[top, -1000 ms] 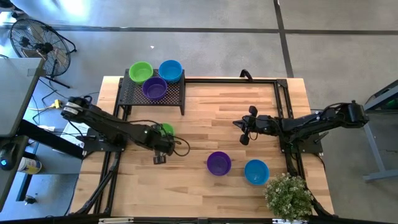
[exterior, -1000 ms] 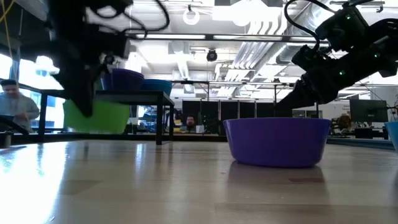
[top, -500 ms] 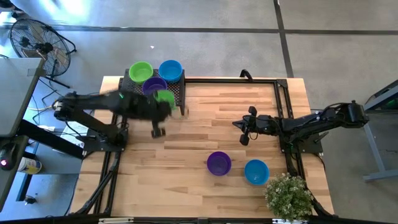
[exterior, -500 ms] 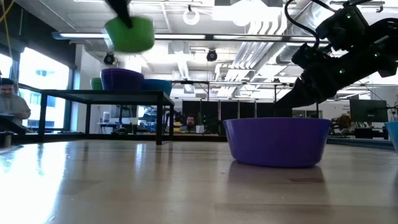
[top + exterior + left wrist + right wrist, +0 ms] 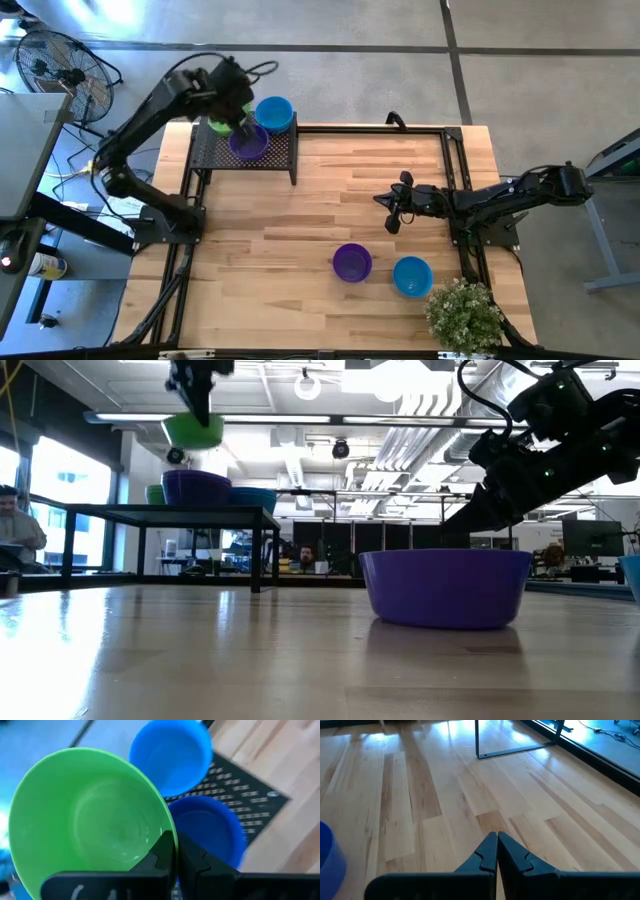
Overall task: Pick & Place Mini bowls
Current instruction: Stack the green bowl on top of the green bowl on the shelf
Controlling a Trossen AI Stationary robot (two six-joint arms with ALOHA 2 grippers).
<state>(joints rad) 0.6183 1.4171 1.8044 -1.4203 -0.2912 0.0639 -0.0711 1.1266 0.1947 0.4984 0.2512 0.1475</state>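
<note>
My left gripper [image 5: 238, 118] is shut on a lime green mini bowl [image 5: 195, 430], high above the black mesh rack [image 5: 245, 150] at the table's far left. On the rack stand a purple bowl [image 5: 248, 143], a blue bowl [image 5: 274, 113] and another green bowl [image 5: 153, 494]. A purple bowl [image 5: 352, 262] and a blue bowl [image 5: 412, 275] rest on their bases on the table near its front right. My right gripper [image 5: 392, 207] is shut and empty, just above the table right of centre. My left gripper pinches the green bowl's rim [image 5: 165, 832] with one finger inside the bowl and one outside its wall. The fingers come from above, pointing down. The bowl hangs below them, open side up, lifted clear above the bowls on the rack.
A potted plant [image 5: 463, 312] stands at the table's front right corner. A black frame [image 5: 455, 160] runs along the far and right edges. Bare wood lies between the rack and the two bowls on the table. A person [image 5: 15, 530] sits beyond the table.
My left gripper has lifted the green bowl off the table's left side, carried it up and toward the far edge, and now holds it above the rack. The bowl has stayed in its hold throughout.
</note>
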